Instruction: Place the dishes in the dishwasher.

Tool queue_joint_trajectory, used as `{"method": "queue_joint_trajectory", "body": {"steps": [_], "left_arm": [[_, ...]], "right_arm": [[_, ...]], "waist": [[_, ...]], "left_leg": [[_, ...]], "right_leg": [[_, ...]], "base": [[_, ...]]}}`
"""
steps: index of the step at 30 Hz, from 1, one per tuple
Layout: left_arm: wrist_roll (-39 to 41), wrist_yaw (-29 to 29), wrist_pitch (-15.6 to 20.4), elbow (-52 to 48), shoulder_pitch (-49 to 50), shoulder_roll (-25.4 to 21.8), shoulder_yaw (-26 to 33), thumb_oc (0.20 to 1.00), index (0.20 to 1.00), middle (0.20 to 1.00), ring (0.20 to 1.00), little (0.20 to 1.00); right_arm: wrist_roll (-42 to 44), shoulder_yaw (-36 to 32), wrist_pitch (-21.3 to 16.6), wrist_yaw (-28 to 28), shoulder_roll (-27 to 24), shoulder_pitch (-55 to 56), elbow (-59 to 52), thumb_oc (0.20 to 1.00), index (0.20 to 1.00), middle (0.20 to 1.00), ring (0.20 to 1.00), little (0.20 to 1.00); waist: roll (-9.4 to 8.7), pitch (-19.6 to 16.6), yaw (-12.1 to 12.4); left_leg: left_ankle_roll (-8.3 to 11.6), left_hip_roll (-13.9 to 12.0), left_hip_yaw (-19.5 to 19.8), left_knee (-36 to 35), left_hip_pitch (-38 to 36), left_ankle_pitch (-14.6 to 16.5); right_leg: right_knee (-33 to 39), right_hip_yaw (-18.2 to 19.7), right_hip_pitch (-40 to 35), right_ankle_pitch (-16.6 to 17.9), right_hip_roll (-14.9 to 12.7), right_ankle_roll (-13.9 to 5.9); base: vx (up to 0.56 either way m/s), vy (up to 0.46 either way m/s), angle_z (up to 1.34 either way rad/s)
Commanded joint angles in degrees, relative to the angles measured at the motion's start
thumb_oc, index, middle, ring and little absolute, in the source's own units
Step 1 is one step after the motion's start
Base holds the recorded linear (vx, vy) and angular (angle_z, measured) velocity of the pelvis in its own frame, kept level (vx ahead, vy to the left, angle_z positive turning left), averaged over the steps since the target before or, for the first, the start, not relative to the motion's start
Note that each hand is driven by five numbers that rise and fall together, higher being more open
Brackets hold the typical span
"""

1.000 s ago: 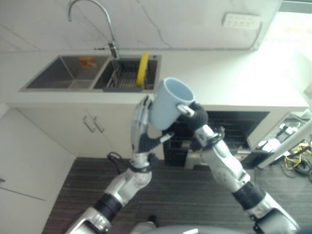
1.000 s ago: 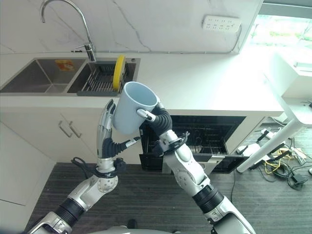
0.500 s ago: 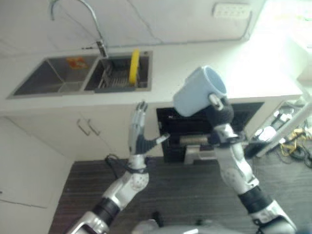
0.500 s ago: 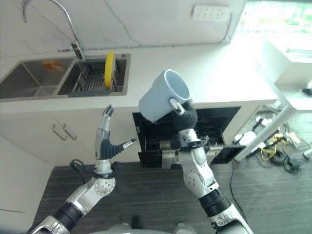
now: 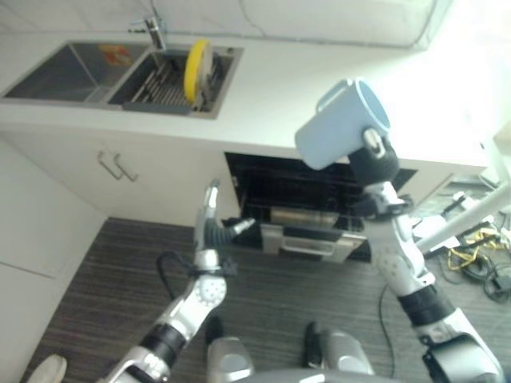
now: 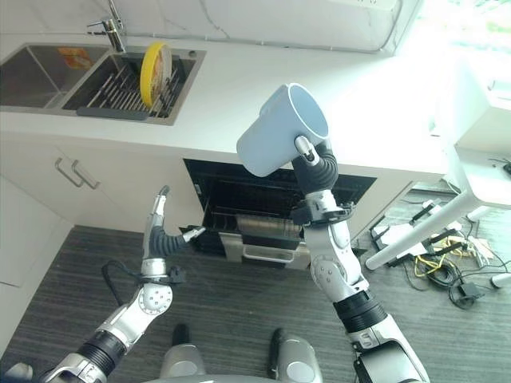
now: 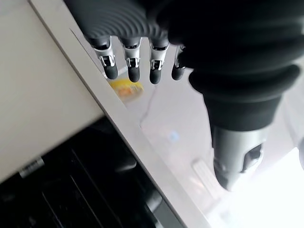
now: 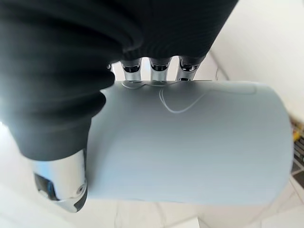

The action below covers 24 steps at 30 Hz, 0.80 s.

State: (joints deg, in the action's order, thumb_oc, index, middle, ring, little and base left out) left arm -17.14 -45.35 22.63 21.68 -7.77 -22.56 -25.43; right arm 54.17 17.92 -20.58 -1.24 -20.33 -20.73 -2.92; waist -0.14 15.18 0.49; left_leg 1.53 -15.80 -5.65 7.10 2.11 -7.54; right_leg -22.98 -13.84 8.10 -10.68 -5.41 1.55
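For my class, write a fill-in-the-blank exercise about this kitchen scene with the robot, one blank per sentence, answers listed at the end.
1. The right hand holds a light blue ____.
2. The yellow plate stands on edge in the rack inside the ____.
3. The dishwasher below the counter has its door ____.
4. The left hand, down in front of the cabinets, has straight fingers and holds ____.

Missing words: mug; sink; open; nothing
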Motion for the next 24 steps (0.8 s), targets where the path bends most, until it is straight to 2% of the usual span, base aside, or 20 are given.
{"method": "queue_joint_trajectory", "body": {"steps": [1, 3, 6, 8, 10, 11, 12, 14, 15, 16, 19, 20, 22, 24], "left_arm": [[-3.5, 3.0, 3.6, -3.1, -3.2, -1.5, -1.2, 1.0, 1.0, 1.0, 1.0, 1.0], [-4.9, 4.4, 3.9, -2.3, -3.4, -1.8, -2.3, 1.0, 1.0, 1.0, 1.0, 1.0], [-7.3, 10.0, 2.0, -0.3, -5.1, -3.2, -4.1, 1.0, 1.0, 1.0, 1.0, 1.0], [-9.6, 13.0, -1.6, 0.3, -4.7, -4.3, -4.6, 1.0, 1.0, 1.0, 1.0, 1.0], [-11.4, 15.0, -3.7, 1.0, -4.1, -5.4, -5.2, 1.0, 1.0, 1.0, 1.0, 1.0], [-11.8, 15.5, -4.3, 1.1, -4.1, -5.6, -5.4, 1.0, 1.0, 1.0, 1.0, 1.0], [-13.8, 18.5, -5.9, 1.9, -4.8, -6.3, -6.3, 1.0, 1.0, 1.0, 1.0, 1.0], [-16.2, 23.6, -6.9, 2.3, -7.4, -7.4, -8.4, 1.0, 1.0, 1.0, 1.0, 1.0], [-17.5, 24.4, -7.5, 2.4, -8.2, -7.7, -9.3, 1.0, 1.0, 1.0, 1.0, 1.0], [-18.6, 25.8, -10.3, 3.6, -11.4, -8.2, -11.3, 1.0, 1.0, 1.0, 1.0, 1.0], [-20.4, 28.9, -14.0, 4.9, -14.3, -8.5, -13.3, 1.0, 1.0, 1.0, 1.0, 1.0], [-20.5, 30.2, -16.5, 5.4, -15.6, -8.8, -14.3, 1.0, 1.0, 1.0, 1.0, 1.0], [-20.9, 30.6, -18.8, 5.7, -16.6, -9.4, -14.7, 1.0, 1.0, 1.0, 1.0, 1.0], [-20.6, 31.2, -19.3, 5.9, -17.3, -10.0, -14.7, 1.0, 1.0, 1.0, 1.0, 1.0]], "right_arm": [[-9.5, -2.2, -3.2, -1.0, -0.9, -1.3, -5.0, 0.2, 0.2, 0.2, 0.2, 0.2], [-11.3, -1.8, -4.2, -1.6, -1.0, -1.0, -4.2, 0.2, 0.2, 0.2, 0.2, 0.2], [-10.1, -2.2, -3.0, -0.7, -0.9, -0.2, -3.4, 0.2, 0.2, 0.2, 0.2, 0.2], [-11.7, -2.7, -2.9, 0.3, -1.4, 2.2, -3.5, 0.2, 0.2, 0.2, 0.2, 0.2], [-21.5, -3.6, -3.3, -0.7, -2.8, 3.5, -3.8, 0.2, 0.2, 0.2, 0.2, 0.2], [-22.2, -3.8, -3.0, -0.9, -3.2, 3.4, -3.6, 0.2, 0.2, 0.2, 0.2, 0.2], [-20.6, -5.5, -1.5, -0.7, -4.6, 2.4, -1.7, 0.2, 0.2, 0.2, 0.2, 0.2], [-20.1, -7.3, -0.6, -0.9, -6.7, -1.1, 1.4, 0.2, 0.2, 0.2, 0.2, 0.2], [-20.1, -7.8, -0.3, -1.1, -7.2, -1.9, 2.0, 0.2, 0.2, 0.2, 0.2, 0.2], [-19.1, -8.5, 0.1, -1.1, -8.6, -4.1, 3.0, 0.2, 0.2, 0.2, 0.2, 0.2], [-18.4, -9.4, 0.4, -0.7, -9.7, -5.5, 3.6, 0.2, 0.2, 0.2, 0.2, 0.2], [-18.2, -9.6, 0.4, -0.3, -10.1, -6.2, 3.9, 0.2, 0.2, 0.2, 0.2, 0.2], [-18.0, -10.0, 0.6, 0.0, -10.5, -6.6, 3.8, 0.2, 0.2, 0.2, 0.2, 0.2], [-17.5, -10.3, 0.9, 0.2, -10.8, -6.7, 3.4, 0.2, 0.2, 0.2, 0.2, 0.2]], "waist": [[0.75, -1.4, -1.3], [1.17, -1.3, -1.2], [1.71, -1.8, -1.5], [1.87, -2.1, -1.9], [1.96, -1.9, -2.6], [1.98, -1.8, -2.7], [1.99, -1.2, -3.2], [1.93, 0.5, -3.7], [1.95, 1.1, -3.9], [2.08, 3.1, -4.9], [2.41, 5.0, -5.8], [2.57, 6.0, -6.4], [2.73, 7.2, -6.9], [2.84, 7.9, -7.2]], "left_leg": [[4.93, 0.9, -0.7, 0.9, -1.4, 6.4], [5.41, 1.1, -1.2, -1.6, -1.2, 5.6], [4.96, 2.0, -1.9, -3.2, -2.1, 6.3], [4.66, 2.7, -2.8, -3.7, -3.9, 7.3], [4.32, 3.1, -3.7, -3.0, -4.5, 8.6], [4.28, 3.1, -3.9, -2.8, -4.5, 8.7], [4.2, 3.1, -4.5, -1.9, -4.1, 9.3], [4.17, 3.1, -5.0, -1.5, -2.8, 9.5], [4.17, 3.2, -5.0, -1.3, -2.3, 9.6], [4.01, 3.4, -4.9, -0.5, -0.6, 9.7], [3.76, 3.7, -4.7, 0.9, 1.3, 9.8], [3.59, 3.9, -4.8, 1.8, 2.2, 10.0], [3.47, 4.1, -4.8, 3.3, 3.4, 10.2], [3.45, 4.1, -4.9, 4.4, 4.4, 10.5]], "right_leg": [[7.7, 2.1, -9.3, 0.2, -1.8, -4.67], [8.7, 1.6, -10.6, 0.2, -2.2, -5.07], [8.4, 0.5, -11.0, 0.0, -3.8, -5.86], [9.1, 0.4, -10.7, 1.1, -5.5, -7.23], [9.5, 1.0, -9.7, 2.1, -6.5, -8.18], [9.5, 1.1, -9.5, 2.4, -6.7, -8.36], [10.1, 1.4, -8.5, 3.5, -7.4, -9.12], [10.8, 1.8, -6.8, 4.7, -8.1, -10.07], [10.7, 2.1, -6.2, 4.9, -8.2, -10.29], [10.0, 3.4, -4.2, 5.2, -8.6, -10.66], [8.3, 4.7, -1.8, 5.3, -9.0, -10.84], [7.5, 5.4, -0.5, 5.4, -9.3, -10.94], [6.1, 6.1, 0.9, 5.4, -9.6, -10.9], [5.0, 6.6, 2.1, 5.3, -9.8, -10.85]], "base": [[0.1, 0.096, 0.26], [0.11, 0.146, 0.26], [0.16, 0.206, -0.18], [0.21, 0.127, -0.49], [0.17, 0.082, -0.38], [0.12, 0.053, -0.37], [0.03, 0.014, -0.38], [-0.03, 0.006, -0.08], [-0.07, 0.046, -0.05], [-0.08, 0.06, -0.06], [-0.04, 0.071, -0.11], [0.01, 0.074, -0.2], [0.02, 0.064, -0.26], [0.01, 0.038, -0.28]]}}
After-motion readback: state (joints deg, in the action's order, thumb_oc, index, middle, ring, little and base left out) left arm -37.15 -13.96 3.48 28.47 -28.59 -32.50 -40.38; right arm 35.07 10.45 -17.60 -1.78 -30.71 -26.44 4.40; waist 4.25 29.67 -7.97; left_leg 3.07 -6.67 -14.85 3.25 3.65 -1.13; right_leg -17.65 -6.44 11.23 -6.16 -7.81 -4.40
